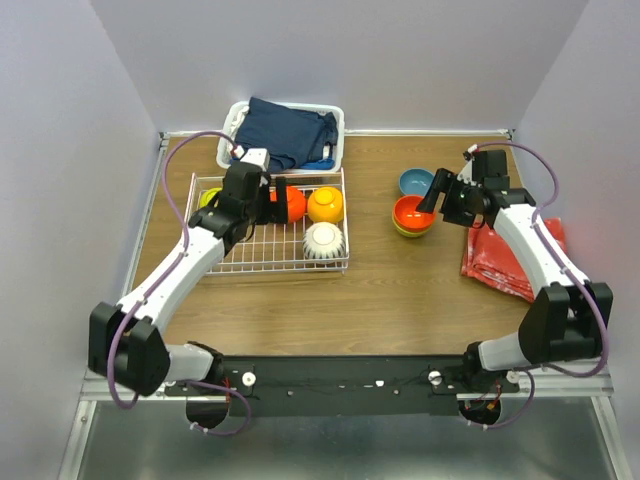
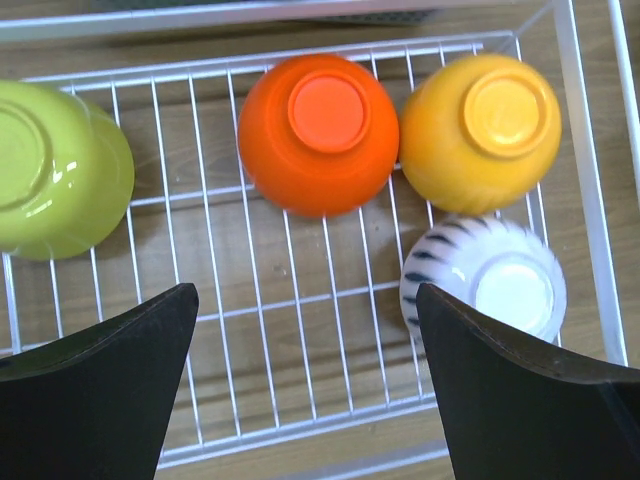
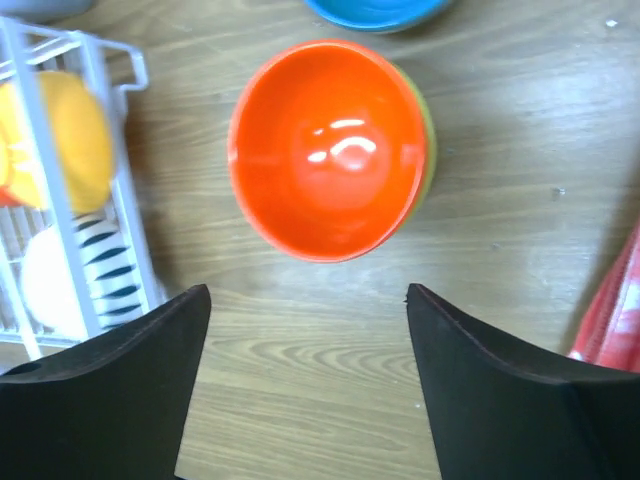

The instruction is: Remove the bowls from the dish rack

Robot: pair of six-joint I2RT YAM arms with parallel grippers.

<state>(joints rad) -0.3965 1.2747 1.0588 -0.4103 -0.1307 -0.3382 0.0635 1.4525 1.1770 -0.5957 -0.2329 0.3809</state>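
Left tool point(image 2: 305, 300) and right tool point(image 3: 307, 295) gape released over glossy round bowls point(image 3: 330, 150), left above the wire-grid dish rack point(image 2: 592, 200).

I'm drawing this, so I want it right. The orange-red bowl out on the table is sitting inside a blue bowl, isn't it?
Not blue. The orange-red bowl on the table sits inside a lime-green bowl; the right wrist view shows its green rim peeking out. The blue bowl stands apart beside them.
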